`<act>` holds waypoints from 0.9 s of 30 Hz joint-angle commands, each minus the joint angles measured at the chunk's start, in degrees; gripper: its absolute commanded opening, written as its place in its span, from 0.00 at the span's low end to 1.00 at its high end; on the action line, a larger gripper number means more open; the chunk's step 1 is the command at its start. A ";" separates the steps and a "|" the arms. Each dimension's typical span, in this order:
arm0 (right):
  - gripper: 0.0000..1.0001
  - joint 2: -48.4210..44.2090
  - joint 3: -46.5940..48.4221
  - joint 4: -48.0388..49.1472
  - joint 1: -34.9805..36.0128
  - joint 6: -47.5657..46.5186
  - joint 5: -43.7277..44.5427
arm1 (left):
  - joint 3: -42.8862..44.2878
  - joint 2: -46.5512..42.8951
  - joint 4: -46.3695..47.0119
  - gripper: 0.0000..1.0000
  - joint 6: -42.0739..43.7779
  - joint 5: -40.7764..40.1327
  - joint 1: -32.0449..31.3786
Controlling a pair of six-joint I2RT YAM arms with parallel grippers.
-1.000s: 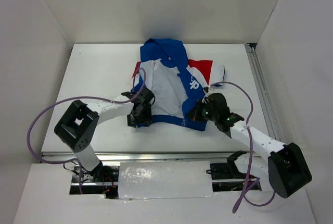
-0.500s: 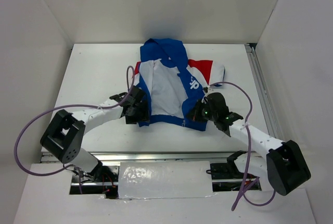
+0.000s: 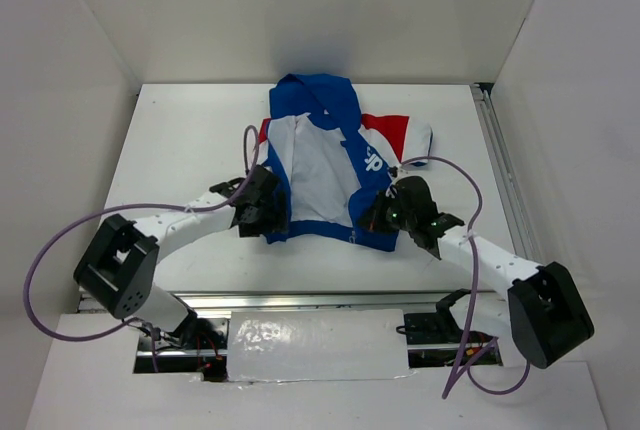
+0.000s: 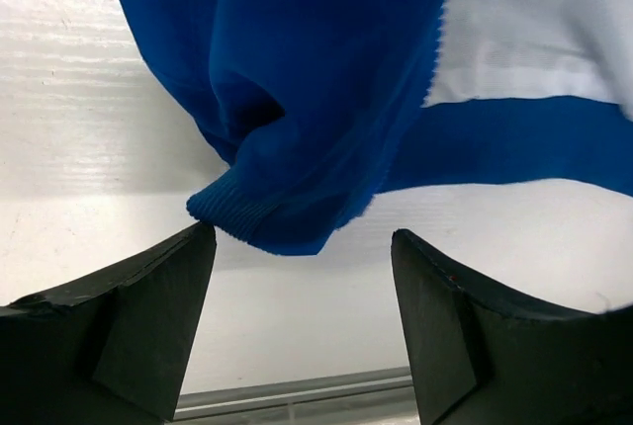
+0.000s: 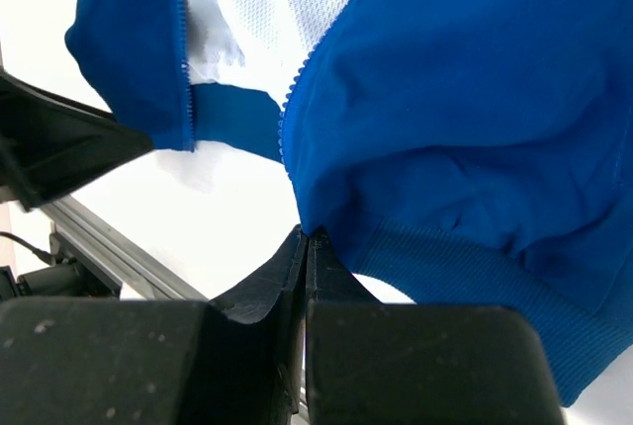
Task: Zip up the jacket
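At the middle of the white table (image 3: 180, 140), we see the small royal-blue hooded fabric jacket (image 3: 335, 165) lying open, pale lining up. Our left gripper (image 4: 302, 247) stands spread just before one hem corner; our right gripper (image 5: 306, 237) pinches the other front's ribbed hem.

jacket (image 3: 335, 165) royal blue with red-white sleeve panels, pale grey-white mesh lining; worktop (image 3: 180, 150) white, cables (image 3: 437, 160) purple.

Lab rig: white booth walls (image 3: 300, 10), white table (image 3: 190, 140), alu rail (image 3: 503, 175).
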 commanded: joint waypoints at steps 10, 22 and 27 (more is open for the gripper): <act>0.00 1.70 2.74 0.20 0.39 -1.18 0.17 | 3.95 7.71 -1.62 0.63 -0.60 -3.27 -0.48; 0.00 3.19 3.26 0.20 0.57 -1.62 -0.35 | 1.84 1.47 -2.32 0.44 -1.22 -3.10 -0.48; 0.00 3.81 3.53 0.55 0.83 -1.88 -1.67 | 0.70 -3.00 -1.45 0.06 -0.34 -1.52 -0.92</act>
